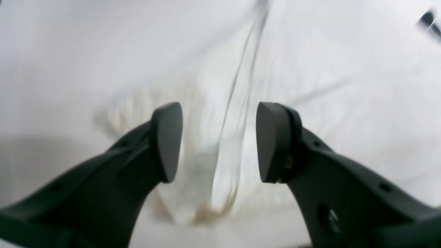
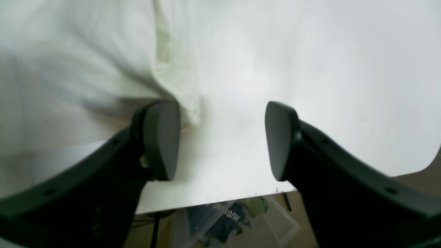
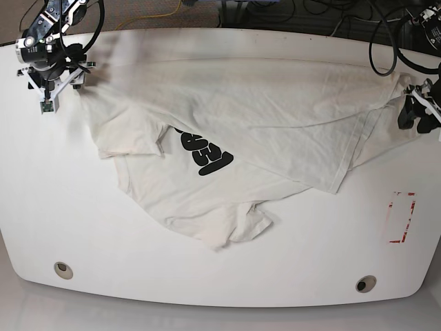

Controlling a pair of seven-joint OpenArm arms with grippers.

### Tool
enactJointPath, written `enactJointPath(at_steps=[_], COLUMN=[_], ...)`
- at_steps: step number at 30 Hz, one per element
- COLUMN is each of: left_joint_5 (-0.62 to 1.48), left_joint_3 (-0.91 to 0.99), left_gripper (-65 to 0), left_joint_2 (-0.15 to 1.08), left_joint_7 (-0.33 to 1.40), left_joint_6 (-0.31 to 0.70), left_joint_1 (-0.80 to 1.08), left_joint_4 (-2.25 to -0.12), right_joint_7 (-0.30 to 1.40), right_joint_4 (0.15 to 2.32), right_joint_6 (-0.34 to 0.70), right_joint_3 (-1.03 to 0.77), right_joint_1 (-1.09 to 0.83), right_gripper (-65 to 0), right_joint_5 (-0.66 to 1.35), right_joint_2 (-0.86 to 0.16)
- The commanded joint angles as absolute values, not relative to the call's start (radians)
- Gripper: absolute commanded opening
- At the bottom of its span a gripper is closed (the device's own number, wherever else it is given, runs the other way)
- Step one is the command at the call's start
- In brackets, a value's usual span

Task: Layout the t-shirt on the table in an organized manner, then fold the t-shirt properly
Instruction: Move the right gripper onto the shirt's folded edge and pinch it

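Note:
The white t-shirt (image 3: 262, 110) lies spread and creased across the table (image 3: 83, 227), folded over itself so that only part of its black lettering (image 3: 203, 155) shows. My left gripper (image 1: 218, 141) is open well above the shirt (image 1: 327, 69), with a hem line running between its fingers; in the base view it (image 3: 415, 110) is at the shirt's right corner. My right gripper (image 2: 222, 141) is open over bare table (image 2: 327, 69), and the shirt's edge (image 2: 69, 69) lies beside its left finger. In the base view this gripper (image 3: 55, 83) is at the shirt's far left corner.
A red tape rectangle (image 3: 402, 217) marks the table's right side. Two grey grommet holes (image 3: 63, 269) (image 3: 366, 283) sit near the front edge. Cables run behind the table (image 3: 386, 34). In the right wrist view a clear plastic bin (image 2: 227, 220) stands on the floor below the table's edge.

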State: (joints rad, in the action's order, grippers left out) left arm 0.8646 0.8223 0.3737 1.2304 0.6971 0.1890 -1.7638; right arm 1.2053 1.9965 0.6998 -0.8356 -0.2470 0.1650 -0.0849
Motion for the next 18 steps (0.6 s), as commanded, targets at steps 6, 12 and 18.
enactJointPath(at_steps=[6, 12, 18], left_joint_5=[0.765, 0.682, 0.619], left_joint_3=[0.832, 0.837, 0.874], left_gripper=[-33.1, -33.1, -33.1], left_joint_2=[0.394, 0.39, 0.372], left_joint_7=[1.218, 1.218, 1.213], left_joint_6=[0.698, 0.698, 0.698], left_joint_1=[0.13, 0.108, 0.105], left_joint_4=[-1.776, -1.776, -1.776], right_joint_7=[1.193, 1.193, 1.193], right_joint_4=[2.014, 2.015, 2.014], right_joint_6=[0.698, 0.698, 0.698], right_joint_3=[-0.883, -0.878, -0.805], right_joint_1=[-0.159, -0.081, -0.004], right_gripper=[-27.7, -27.7, -27.7], right_joint_5=[0.163, 0.165, 0.163], right_joint_2=[-0.128, -0.147, -0.154])
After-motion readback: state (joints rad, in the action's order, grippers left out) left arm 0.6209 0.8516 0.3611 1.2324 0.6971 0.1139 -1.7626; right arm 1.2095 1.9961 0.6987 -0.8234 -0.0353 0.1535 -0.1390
